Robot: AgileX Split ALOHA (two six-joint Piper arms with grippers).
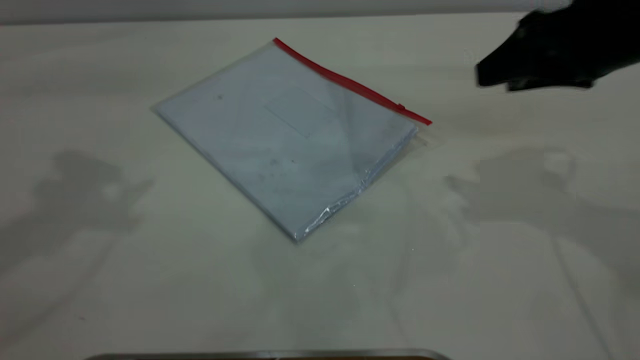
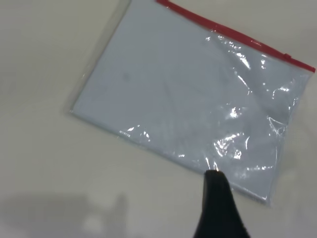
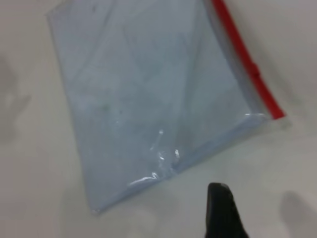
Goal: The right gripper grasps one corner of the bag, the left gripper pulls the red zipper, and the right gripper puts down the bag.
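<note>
Exterior view: bag (image 1: 285, 140) lies flat, well left of right gripper (image 1: 492, 80); jaws' state unclear.

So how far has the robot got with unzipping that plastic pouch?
Nothing looks done yet. The bag lies flat on the table, ungripped, and the slider still sits near one end of the red zipper. In hand: the right gripper is in the air off to the bag's right, near that end. Left: gripping the corner, the left gripper pulling the zipper, then putting the bag down.
</note>
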